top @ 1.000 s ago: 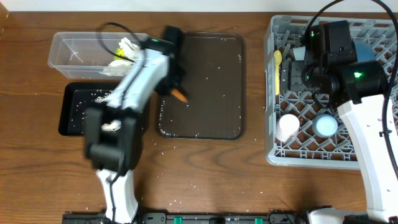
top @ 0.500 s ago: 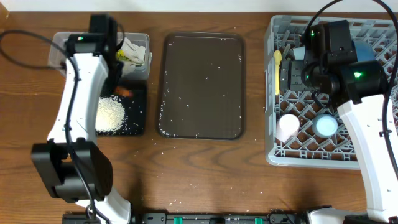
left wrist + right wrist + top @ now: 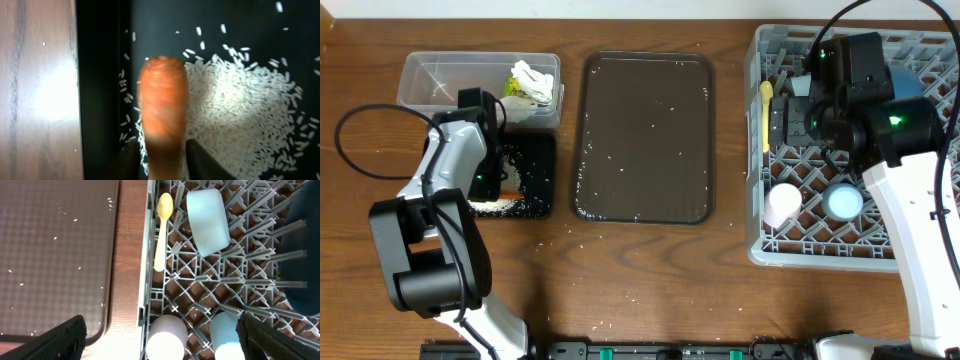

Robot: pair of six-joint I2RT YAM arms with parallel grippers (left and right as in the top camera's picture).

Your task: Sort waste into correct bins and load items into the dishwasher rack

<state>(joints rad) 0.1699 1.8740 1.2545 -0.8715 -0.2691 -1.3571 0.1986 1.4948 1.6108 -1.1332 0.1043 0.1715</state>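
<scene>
My left gripper [image 3: 163,152] is opening to let go of the thin orange stick [image 3: 162,100], low over a pile of white rice [image 3: 235,115] in the black tray [image 3: 542,150]. The clear tub [image 3: 440,85] behind it holds crumpled tissues [image 3: 532,77] and the yellow-green wrapper [image 3: 514,92]. My right gripper [image 3: 172,342] is open and empty above the grey rack [image 3: 760,250]. In the rack are the pale yellow spoon [image 3: 161,230], the light blue bowl [image 3: 207,220], the dark blue plate [image 3: 305,250], the pink-white cup [image 3: 167,340] and the light blue cup [image 3: 227,337].
The dark brown serving tray [image 3: 645,140] lies between the bins and the rack, with scattered rice grains on it. More loose grains [image 3: 582,245] lie on the wooden table in front of it. The left arm's cable loops over the table at the left.
My left arm has carried the orange stick from the brown serving tray to the black tray and lowered it over the rice. The right arm has not moved.
</scene>
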